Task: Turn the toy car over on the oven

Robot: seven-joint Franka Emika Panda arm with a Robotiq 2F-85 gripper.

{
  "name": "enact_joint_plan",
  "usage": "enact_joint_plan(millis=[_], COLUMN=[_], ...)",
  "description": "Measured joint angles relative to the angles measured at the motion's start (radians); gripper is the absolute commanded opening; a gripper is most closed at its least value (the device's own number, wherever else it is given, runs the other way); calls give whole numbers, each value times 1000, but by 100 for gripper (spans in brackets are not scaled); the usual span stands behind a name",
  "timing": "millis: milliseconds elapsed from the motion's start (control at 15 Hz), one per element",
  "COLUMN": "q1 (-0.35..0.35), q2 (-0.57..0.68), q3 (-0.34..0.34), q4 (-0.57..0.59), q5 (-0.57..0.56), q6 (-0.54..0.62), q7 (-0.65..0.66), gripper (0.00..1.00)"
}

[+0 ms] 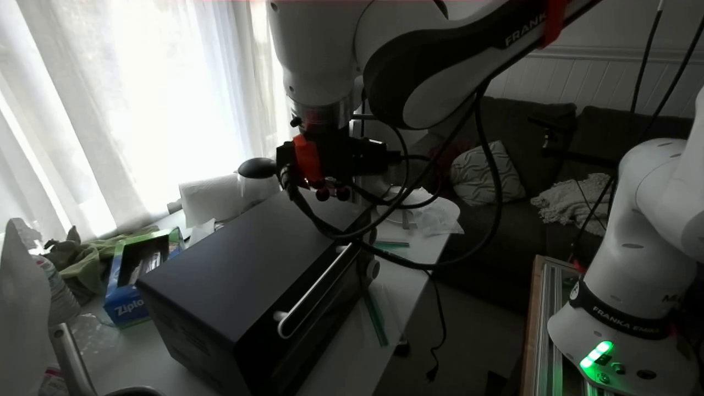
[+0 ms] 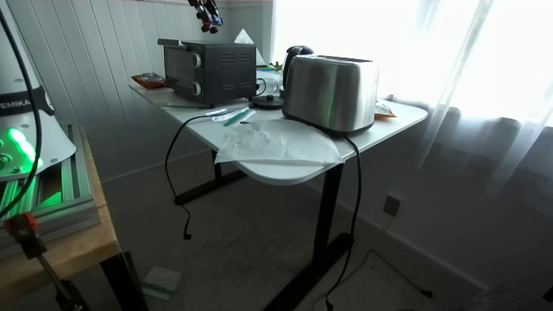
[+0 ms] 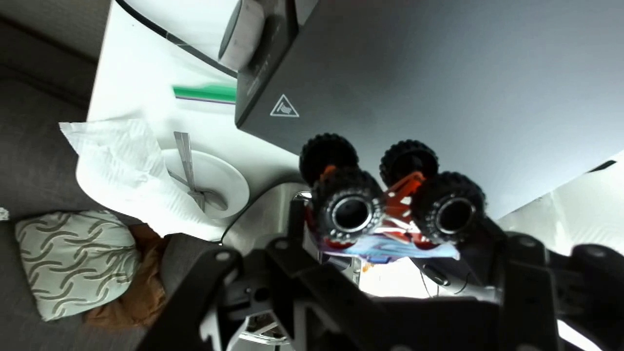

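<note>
Plainly gripped: black 2-fingered gripper (image 3: 392,231), jaws spread partway, clamped on the tiny red-and-blue plastic-looking toy car (image 3: 399,207).
The toy car hangs on its side above the large black boxy oven (image 1: 231,264), apart from its top. It is probably light and stiff, but its 4 knobbly black wheels (image 3: 348,187) could spin or give under pressure, so the body looks the surer place to hold; smooth sides may slip.

- thin white cloth curtains (image 1: 148,104) glow with bright light
- a pale board wall (image 2: 103,103) has up-and-down lines
- a pale, squiggly-striped pillow (image 1: 485,176) sits on a dark cloth couch (image 1: 520,234)
- a white, black-legged table (image 2: 278,172) stands on the flat grey floor (image 2: 246,229)
</note>
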Motion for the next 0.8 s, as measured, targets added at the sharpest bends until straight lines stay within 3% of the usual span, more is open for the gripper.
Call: enact_joint_plan(millis=[800], q1=[82], q2=[107], q3=[-2], q4=[20], q5=[-234], q6=[-8], q7=[212], gripper=[50])
